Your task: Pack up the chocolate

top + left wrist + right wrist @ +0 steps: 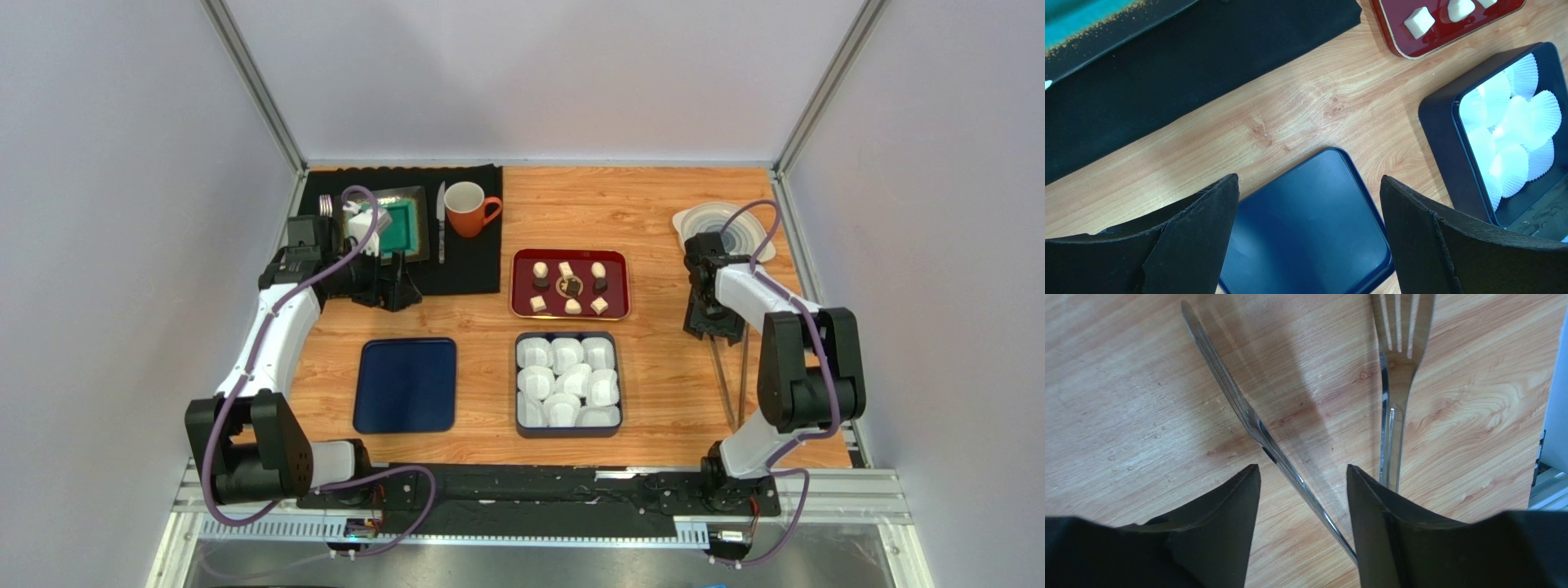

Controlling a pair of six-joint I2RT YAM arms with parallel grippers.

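The right gripper (1303, 468) hangs low over the tongs (1247, 416) near the table's right edge. Its jaws stand about half apart, the flat arm between them and the forked arm beside the right finger, and nothing is clamped. The step looks like fetching the tool. Next comes a close on the flat arm only, then a lift toward the chocolate (566, 270) on the red tray (570, 254) mid-table. The left gripper (1309, 184) is wide open and empty.

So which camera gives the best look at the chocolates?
The top view: all the chocolates lie in plain sight on the red tray. The left wrist view catches only a few cream ones at its upper edge, partly cut off. The right wrist view shows none.
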